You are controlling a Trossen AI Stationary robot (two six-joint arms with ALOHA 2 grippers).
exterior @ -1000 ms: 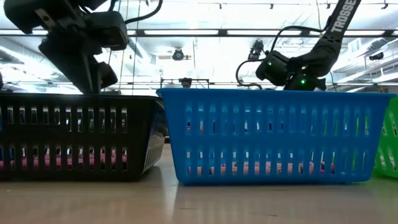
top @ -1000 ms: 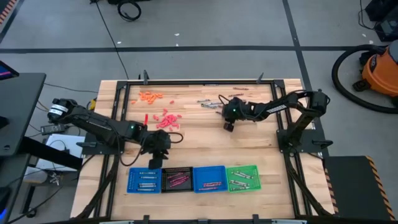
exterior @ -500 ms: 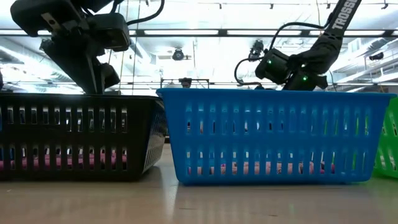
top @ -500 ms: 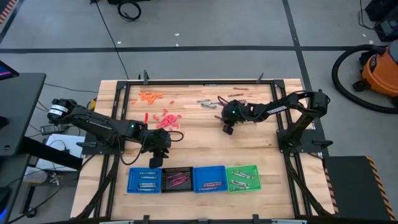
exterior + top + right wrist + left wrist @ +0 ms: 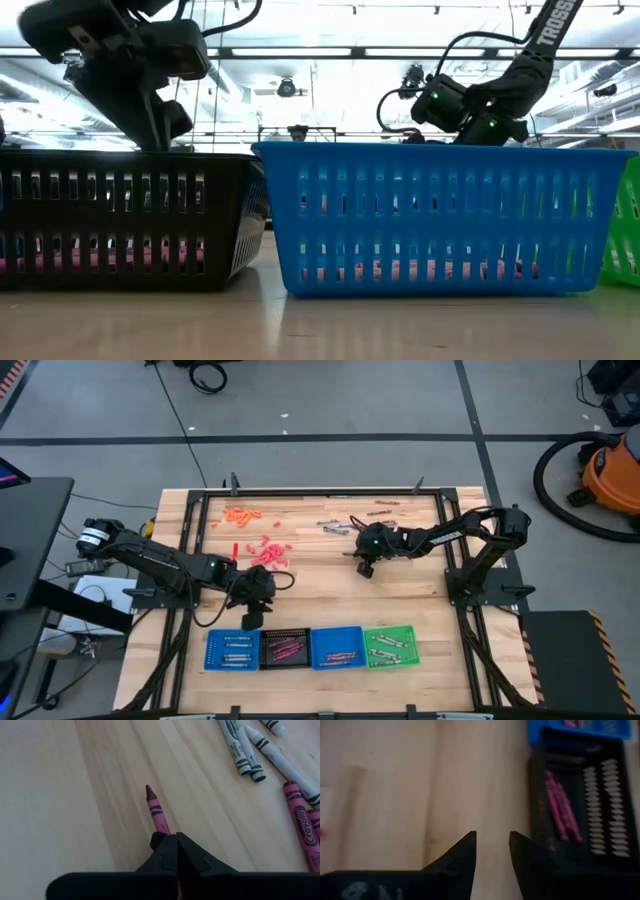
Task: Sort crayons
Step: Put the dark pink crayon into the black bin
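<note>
A magenta crayon is clamped between the closed fingers of the right gripper, as seen in the right wrist view. Its long axis runs straight out ahead of the fingers, in line with them, and its pointed tip faces away from the gripper. The crayon is shown against bare wood of the table; whether it touches the wood cannot be told. Beyond it, farther from the gripper, grey crayons and two more magenta ones lie on the wood, most nearly parallel to the held crayon's axis.

In the high view the right gripper is placed over the middle part of the table, just beside the scattered grey crayons. The left gripper is held with its fingers parted and nothing between them, over bare wood just beside the black tray, in which magenta crayons lie parallel along one side
</note>
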